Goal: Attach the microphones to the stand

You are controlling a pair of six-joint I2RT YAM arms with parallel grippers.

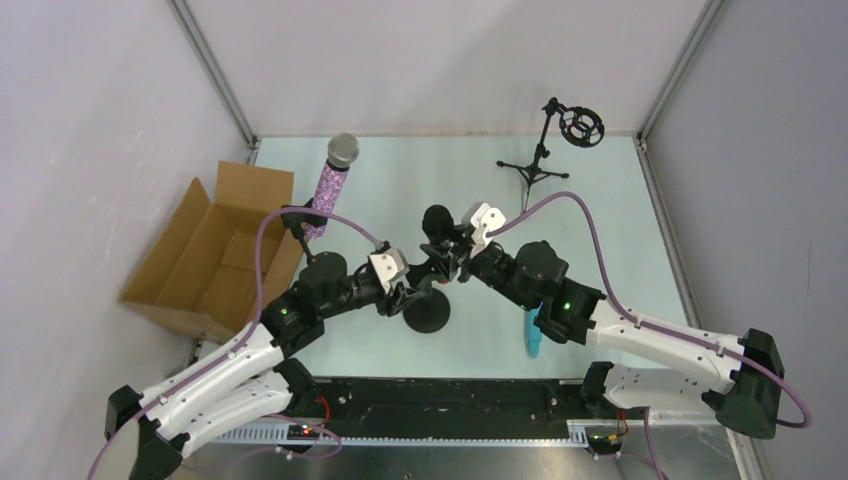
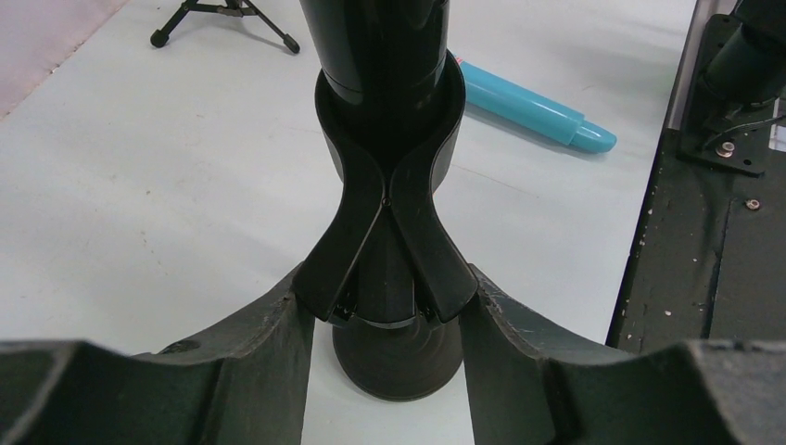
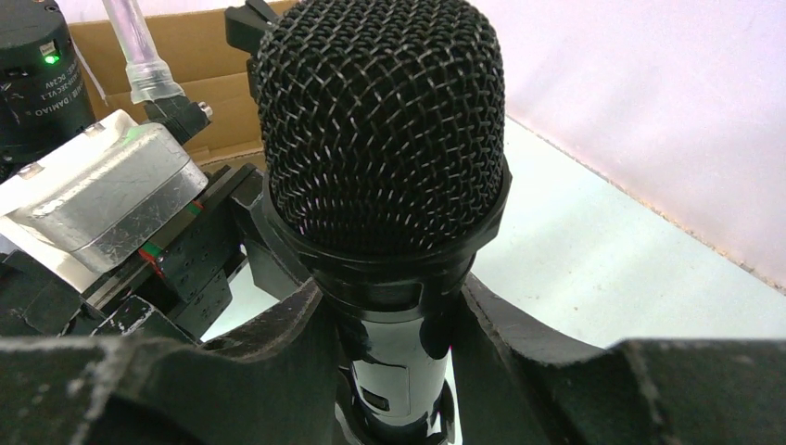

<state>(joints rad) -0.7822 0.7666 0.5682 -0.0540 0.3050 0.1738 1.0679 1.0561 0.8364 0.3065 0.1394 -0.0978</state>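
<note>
Item: black mic point(image 3: 382, 130), upright with its mesh head up, its body seated in the clip point(image 2: 385, 213) on top of the round-based stand point(image 1: 428, 315) at mid-desk. Holder, right: right end effector point(image 3: 391, 306), pressed together on the black mic's body just below the head. Holder, left: left end effector point(image 2: 387, 315), high on the stand, its fingers point(image 2: 250, 362) parted, one on each side of the clip's splayed levers and at or against their tips; whether they press cannot be told. Judged step: seating of the black mic close to done, release pending. Item: purple mic point(image 1: 334, 180), already in a clip at rear left, beside the box point(image 1: 215, 260). Item: blue mic point(image 2: 528, 109), loose on the desk point(image 1: 420, 170), lying flat and partly under the right forearm. It lies back toward the bases from the right end effector, on the right side, its long axis running roughly near-to-far. Nearer arm: right; the left arm is well apart from it, across the stand. Likely destination, as a judgement: the ring mount on the tripod point(image 1: 535, 165) at rear right, also on the right arm's side.
</note>
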